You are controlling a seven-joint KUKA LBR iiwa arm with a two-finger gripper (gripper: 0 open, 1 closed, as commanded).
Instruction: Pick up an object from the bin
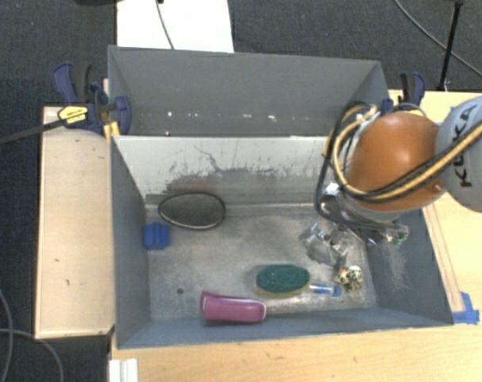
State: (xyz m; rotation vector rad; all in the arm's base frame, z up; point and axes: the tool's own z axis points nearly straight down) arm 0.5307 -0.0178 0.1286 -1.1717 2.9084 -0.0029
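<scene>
Our gripper point(328, 243) hangs low beside the green oval pad point(282, 278), seemingly positioning to pick; released or clenched, we cannot tell.

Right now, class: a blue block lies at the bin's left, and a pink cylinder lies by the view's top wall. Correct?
No. The camera view shows the pink cylinder by the view's bottom wall, not the top. The blue block does lie at the left of the bin.

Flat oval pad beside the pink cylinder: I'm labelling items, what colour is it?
The flat oval pad is dark green, best in camera view.
</scene>
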